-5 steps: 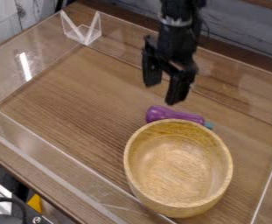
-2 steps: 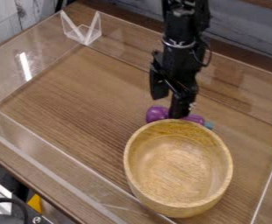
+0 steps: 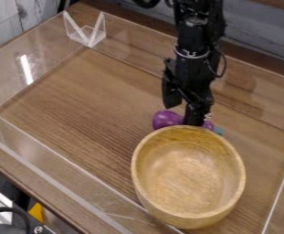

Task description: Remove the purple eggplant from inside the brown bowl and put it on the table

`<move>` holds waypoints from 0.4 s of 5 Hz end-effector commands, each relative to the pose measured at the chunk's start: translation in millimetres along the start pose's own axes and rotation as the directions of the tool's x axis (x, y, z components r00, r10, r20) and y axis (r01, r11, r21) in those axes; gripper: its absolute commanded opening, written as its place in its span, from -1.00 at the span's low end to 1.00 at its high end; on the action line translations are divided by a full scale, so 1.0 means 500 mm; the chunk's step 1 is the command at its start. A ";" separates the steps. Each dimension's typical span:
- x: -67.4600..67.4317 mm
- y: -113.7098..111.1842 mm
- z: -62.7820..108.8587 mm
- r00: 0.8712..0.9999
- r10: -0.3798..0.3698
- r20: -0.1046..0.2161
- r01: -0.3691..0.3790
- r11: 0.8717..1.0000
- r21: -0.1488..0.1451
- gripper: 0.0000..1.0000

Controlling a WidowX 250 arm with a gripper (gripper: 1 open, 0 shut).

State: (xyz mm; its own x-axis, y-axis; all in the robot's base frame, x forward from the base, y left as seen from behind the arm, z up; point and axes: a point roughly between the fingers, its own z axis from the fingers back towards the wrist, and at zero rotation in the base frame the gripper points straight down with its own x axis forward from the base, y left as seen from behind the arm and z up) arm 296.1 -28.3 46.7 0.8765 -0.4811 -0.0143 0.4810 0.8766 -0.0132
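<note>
Evidently light, rigid and glossy-slick, the eggplant (image 3: 169, 119) lies on the table (image 3: 83, 101) just behind the empty bowl (image 3: 189, 175), so my spread-open gripper (image 3: 191, 111), straddling it, should pinch across its slimmer middle.

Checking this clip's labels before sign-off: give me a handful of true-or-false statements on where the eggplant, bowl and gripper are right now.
1. The purple eggplant lies inside the brown bowl. False: it lies on the table, just behind the bowl's far rim.
2. The bowl holds nothing. True.
3. The gripper points down, right above the eggplant. True.
4. The gripper is shut on the eggplant. False: its jaws stand open.
5. The bowl lies tipped on its side. False: it sits upright.
</note>
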 end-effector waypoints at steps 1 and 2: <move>0.022 0.036 0.028 0.998 0.041 0.052 -0.042 0.999 0.020 1.00; 0.024 0.053 0.006 0.995 0.076 0.060 -0.077 0.997 0.023 1.00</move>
State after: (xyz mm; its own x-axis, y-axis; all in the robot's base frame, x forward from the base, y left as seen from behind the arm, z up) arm 316.6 -14.4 44.8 0.9082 -0.4175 0.0298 0.4176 0.9086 0.0001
